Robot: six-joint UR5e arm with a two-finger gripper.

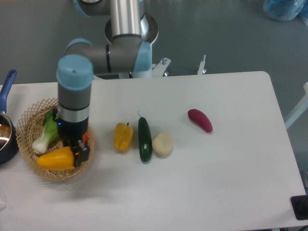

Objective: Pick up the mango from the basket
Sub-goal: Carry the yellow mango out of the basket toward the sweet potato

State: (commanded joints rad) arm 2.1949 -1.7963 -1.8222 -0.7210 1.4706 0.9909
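Note:
The mango point(55, 158), smooth and yellow-orange, lies lengthwise over the front of the round wicker basket point(29, 122) at the table's left. My gripper point(78, 152) points down aslant at the mango's right end and is shut on it. The dark fingers hide that end of the fruit. The arm's grey wrist stands over the basket's right half and hides part of what lies inside. I cannot tell whether the mango touches the basket floor.
A green-and-white leafy vegetable point(45, 134) lies in the basket, and a sliver of an orange point(85, 139) shows behind the gripper. A blue-handled pot point(6, 139) stands left of the basket. To its right lie a yellow bell pepper point(123, 136), a cucumber point(144, 139), a potato point(162, 143) and a purple vegetable point(199, 120).

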